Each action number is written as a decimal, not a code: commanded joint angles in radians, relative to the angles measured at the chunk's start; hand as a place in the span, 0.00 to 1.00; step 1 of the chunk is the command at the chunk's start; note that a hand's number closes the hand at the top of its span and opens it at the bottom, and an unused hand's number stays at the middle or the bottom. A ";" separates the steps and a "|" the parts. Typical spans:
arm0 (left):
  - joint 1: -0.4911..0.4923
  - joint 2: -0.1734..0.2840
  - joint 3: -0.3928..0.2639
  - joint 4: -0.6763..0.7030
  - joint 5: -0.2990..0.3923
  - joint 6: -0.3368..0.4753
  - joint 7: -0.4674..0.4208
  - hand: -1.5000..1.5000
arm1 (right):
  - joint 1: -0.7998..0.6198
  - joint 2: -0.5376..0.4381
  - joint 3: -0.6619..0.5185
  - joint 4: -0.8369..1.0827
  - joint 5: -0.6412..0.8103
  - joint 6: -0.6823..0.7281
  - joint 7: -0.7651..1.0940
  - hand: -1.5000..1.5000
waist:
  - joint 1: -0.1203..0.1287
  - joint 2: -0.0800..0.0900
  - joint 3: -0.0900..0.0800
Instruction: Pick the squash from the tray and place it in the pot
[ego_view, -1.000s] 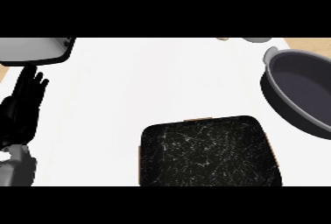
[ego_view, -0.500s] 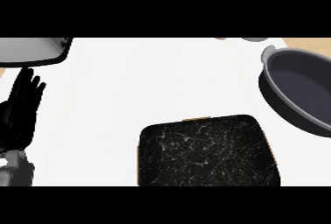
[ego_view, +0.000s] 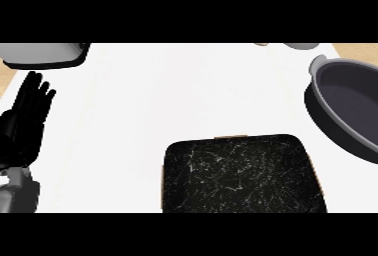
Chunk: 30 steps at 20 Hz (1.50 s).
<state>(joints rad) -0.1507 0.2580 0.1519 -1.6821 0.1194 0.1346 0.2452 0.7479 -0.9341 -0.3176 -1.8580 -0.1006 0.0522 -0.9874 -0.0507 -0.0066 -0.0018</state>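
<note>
Left hand (ego_view: 26, 127) is resting open at the left edge, fingers straight, holding nothing.
Tray (ego_view: 240, 175) is sitting low centre; pot (ego_view: 347, 107) is sitting at the right edge, well apart.

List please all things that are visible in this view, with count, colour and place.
tray: one, black with white marbling, lower centre of the counter; no squash shows on it.
pot: one, dark grey, right edge, cut off by the frame; what shows of its inside holds nothing.
appliance: one, grey with a black base, top left corner, only partly in view.
small objects: two, one grey and one tan, top edge right of centre, mostly cut off.
counter: one, white, fills most of the view.
left hand: one, black on a grey forearm, left edge, open with fingers up, resting.
right hand: not in view.
</note>
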 joint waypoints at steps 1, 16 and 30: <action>0.007 -0.022 -0.023 0.028 -0.004 -0.017 -0.035 0.50 | -0.010 -0.047 -0.204 0.086 -0.217 0.156 0.010 1.00 | 0.026 0.005 0.000; -0.075 -0.055 -0.065 0.055 -0.060 0.006 -0.026 0.50 | -0.593 -0.068 0.046 0.583 -0.223 0.335 0.238 1.00 | 0.082 0.013 0.004; -0.105 -0.046 -0.033 0.114 -0.020 -0.041 -0.054 0.50 | -1.111 0.079 0.218 1.117 0.356 -0.184 0.071 1.00 | 0.094 0.019 0.004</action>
<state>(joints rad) -0.2436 0.2174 0.1143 -1.6078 0.0988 0.1030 0.2262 -0.2112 -0.9045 -0.1635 -0.9096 0.1501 -0.0791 -0.8850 0.0431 0.0104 0.0024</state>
